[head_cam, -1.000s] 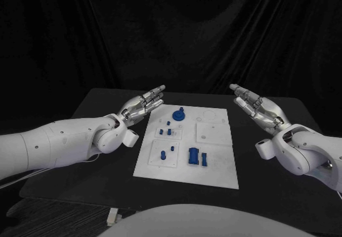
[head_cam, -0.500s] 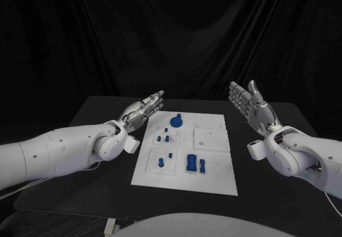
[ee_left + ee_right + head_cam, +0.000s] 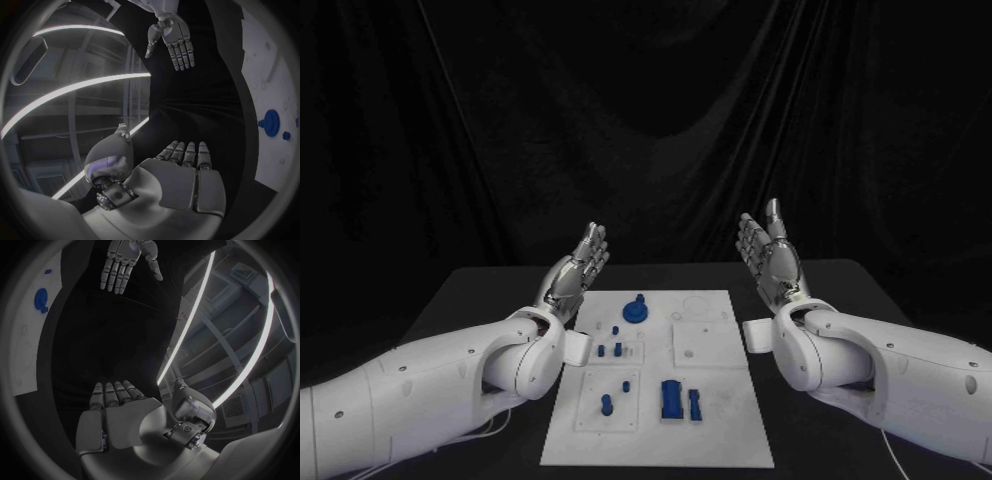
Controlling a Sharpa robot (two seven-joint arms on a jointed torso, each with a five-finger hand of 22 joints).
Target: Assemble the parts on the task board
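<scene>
Task board [image 3: 711,400], a white plate, lies flat on the black desk [image 3: 473,300], below and between both sets of fingers. Its shallow square recesses hold small blue parts [image 3: 679,399]: a round knobbed piece [image 3: 635,310] nearest the fingertips, small pegs [image 3: 609,350] in front of it, two upright blocks closest to the robot. The left hand [image 3: 576,274] and right hand [image 3: 772,258] are raised above the board's far end, palms facing each other, fingers straight and released, holding nothing. Black curtains hang behind. No readable writing.
</scene>
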